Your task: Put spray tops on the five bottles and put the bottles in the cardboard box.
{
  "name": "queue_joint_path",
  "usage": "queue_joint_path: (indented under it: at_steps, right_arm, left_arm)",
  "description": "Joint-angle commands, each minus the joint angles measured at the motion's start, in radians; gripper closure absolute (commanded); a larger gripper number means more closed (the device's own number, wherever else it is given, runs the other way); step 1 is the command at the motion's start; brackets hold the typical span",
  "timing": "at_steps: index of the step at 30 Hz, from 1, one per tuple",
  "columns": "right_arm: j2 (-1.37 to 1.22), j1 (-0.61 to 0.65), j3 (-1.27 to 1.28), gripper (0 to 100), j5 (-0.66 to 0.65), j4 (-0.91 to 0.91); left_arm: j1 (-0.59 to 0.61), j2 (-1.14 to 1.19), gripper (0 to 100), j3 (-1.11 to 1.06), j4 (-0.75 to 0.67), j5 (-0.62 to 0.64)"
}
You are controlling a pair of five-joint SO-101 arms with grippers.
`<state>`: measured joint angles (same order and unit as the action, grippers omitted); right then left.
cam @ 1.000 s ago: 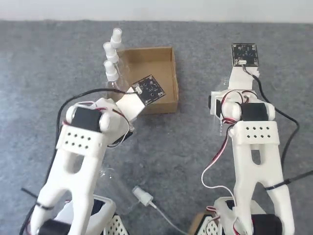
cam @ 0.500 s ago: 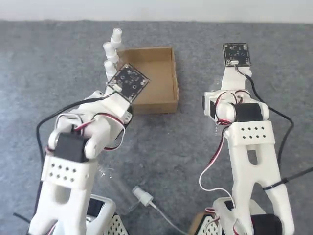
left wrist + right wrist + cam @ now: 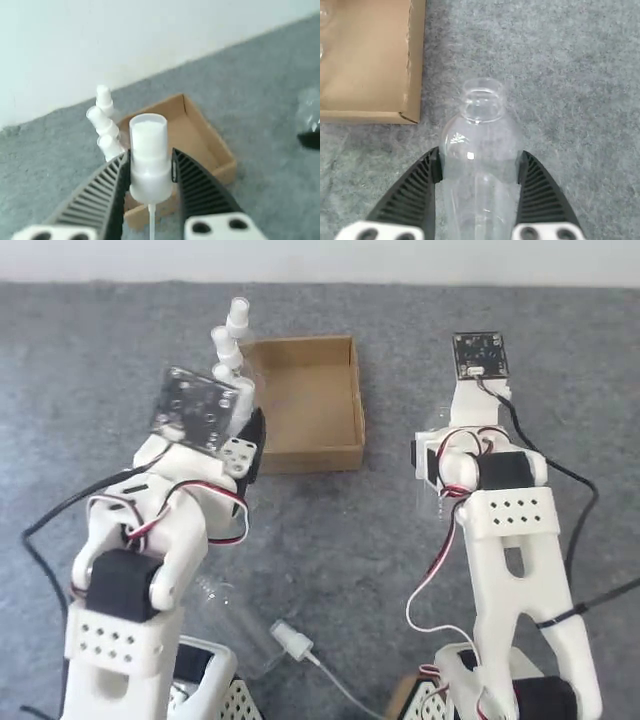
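**Mia:** Holding the spray top (image 3: 148,135) is the left gripper (image 3: 149,159). Its two fingers are pressed on the sides of the fat white part. It is up over the table, close to the cardboard box (image 3: 318,456).

**Ben:** Will it slip out?

**Mia:** I think it is light, hard and a bit smooth. So the fat part is the right place to hold, not the thin tube hanging under it (that would bend).

**Ben:** And the bottle?

**Mia:** The clear bottle (image 3: 480,125) sits in the right gripper (image 3: 479,160), near a corner of the box. The fingers are squeezed on its round sides and its mouth is open. It looks empty, so it is light, and a hard squeeze may dent it.

**Ben:** Any more?

**Mia:** Three capped bottles (image 3: 228,345) stand at the box's left wall. One uncapped bottle (image 3: 240,625) lies on the grey table (image 3: 80,360) by the left arm's base.
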<state>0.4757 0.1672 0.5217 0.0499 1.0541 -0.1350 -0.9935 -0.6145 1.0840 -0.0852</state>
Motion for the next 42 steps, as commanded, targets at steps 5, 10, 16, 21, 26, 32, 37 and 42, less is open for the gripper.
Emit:
queue_joint_path:
  at_steps: [5,10,16,21,26,32,37,42]
  right_arm:
    - [0.145,0.067,0.046,95.8,-0.035,-0.024]
    - [0.159,0.094,0.054,95.8,-0.035,-0.024]
    - [0.176,0.124,0.075,95.8,-0.037,-0.038]
    - [0.179,0.148,0.094,95.8,-0.075,-0.051]
    - [0.179,0.177,0.117,95.8,-0.080,-0.084]
    - [0.179,0.209,0.118,97.4,-0.080,-0.084]
    - [0.180,0.248,0.120,97.5,-0.080,-0.073]
    - [0.180,0.262,0.120,97.5,-0.080,-0.065]
  left_arm:
    - [0.005,-0.078,99,0.007,-0.115,0.161]
    - [0.006,-0.121,99,0.007,-0.129,0.239]
    - [0.080,-0.216,99,-0.047,-0.144,0.336]
    - [0.124,-0.287,99,-0.148,-0.210,0.353]
    - [0.160,-0.347,99,-0.199,-0.232,0.405]
    - [0.212,-0.382,99,-0.200,-0.232,0.453]
    - [0.216,-0.388,99,-0.200,-0.229,0.479]
    - [0.216,-0.388,99,-0.200,-0.230,0.479]
